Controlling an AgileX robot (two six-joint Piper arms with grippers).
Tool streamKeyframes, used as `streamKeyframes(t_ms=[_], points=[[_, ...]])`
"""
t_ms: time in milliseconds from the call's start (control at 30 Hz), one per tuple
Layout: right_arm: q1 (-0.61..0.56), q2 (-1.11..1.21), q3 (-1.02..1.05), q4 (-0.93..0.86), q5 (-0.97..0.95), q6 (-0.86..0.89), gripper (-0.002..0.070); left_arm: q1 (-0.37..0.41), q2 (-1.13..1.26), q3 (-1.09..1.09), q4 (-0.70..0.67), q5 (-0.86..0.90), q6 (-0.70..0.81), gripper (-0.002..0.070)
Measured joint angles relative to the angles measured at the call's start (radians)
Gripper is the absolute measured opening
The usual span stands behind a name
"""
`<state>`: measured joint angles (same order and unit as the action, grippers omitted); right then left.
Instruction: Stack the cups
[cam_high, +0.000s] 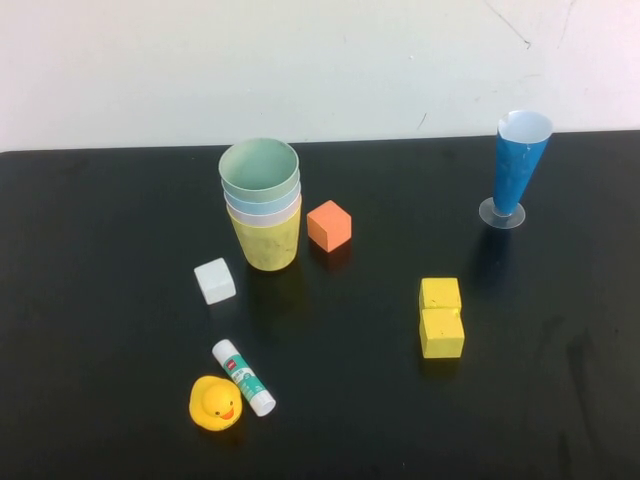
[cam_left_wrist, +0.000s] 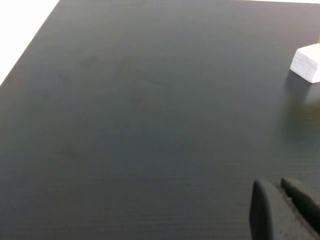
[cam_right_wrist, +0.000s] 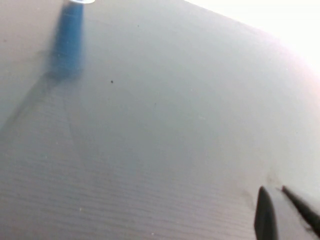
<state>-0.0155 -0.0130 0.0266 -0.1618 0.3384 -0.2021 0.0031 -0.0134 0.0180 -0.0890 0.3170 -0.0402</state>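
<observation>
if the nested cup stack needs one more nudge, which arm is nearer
Left, probably. The stack of four plastic tumblers stands left of centre, and the left gripper, shut, views the white cube beside it. The right gripper, shut, faces the dark-blue cone.

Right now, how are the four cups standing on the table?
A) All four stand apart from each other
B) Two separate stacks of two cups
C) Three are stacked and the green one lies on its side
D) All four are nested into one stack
D: the high view shows one stack of cups, with the yellow cup at the bottom and the green cup on top, next to the orange cube.
</observation>
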Motion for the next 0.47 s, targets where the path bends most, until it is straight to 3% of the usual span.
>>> streamKeyframes(t_ms=[333,467], points=[[-0.031,0.000,0.000,0.047,0.000,0.194,-0.0001,0.000,0.000,0.000,0.000,0.000,0.000,-0.0001],[-0.031,0.000,0.000,0.066,0.000,0.196,-0.0001,0.000,0.000,0.000,0.000,0.000,0.000,-0.0001]])
